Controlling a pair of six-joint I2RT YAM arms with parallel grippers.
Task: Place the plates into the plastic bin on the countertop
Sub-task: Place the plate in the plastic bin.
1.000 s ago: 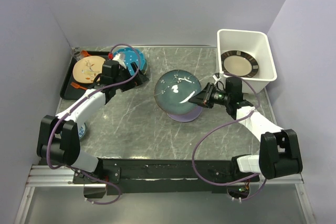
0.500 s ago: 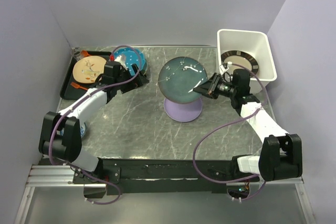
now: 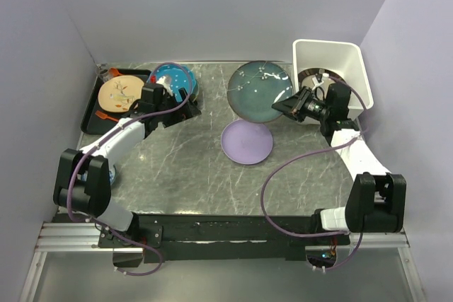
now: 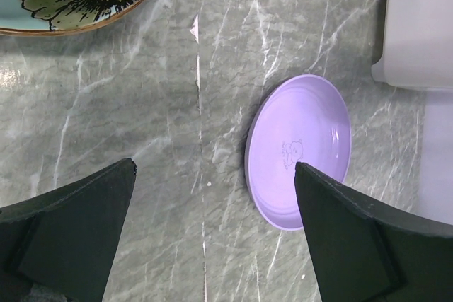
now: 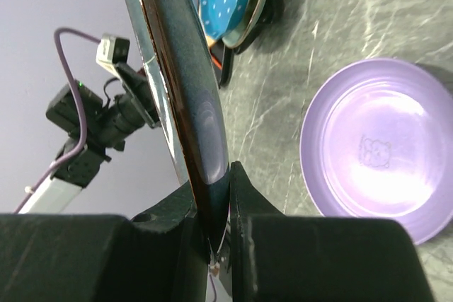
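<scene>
Blue-grey plate (image 3: 260, 90) first: hold it pinched by the rim in the nearly closed right gripper (image 3: 289, 106), tilted above the bench (image 3: 184, 167); swing toward plastic bin (image 3: 354, 58) just behind that gripper; clear the near wall, level off, lower onto striped plate (image 3: 311, 78) inside; leave left gripper (image 4: 214, 167) wide and empty beside teal plate (image 3: 172, 77).

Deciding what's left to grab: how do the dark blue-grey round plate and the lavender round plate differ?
The dark blue-grey plate is lifted and tilted, rim pinched in the right gripper; the lavender plate lies flat on the grey countertop. The lavender plate has a small centre print; the dark plate shows a branch of white blossoms. Both are round.
</scene>
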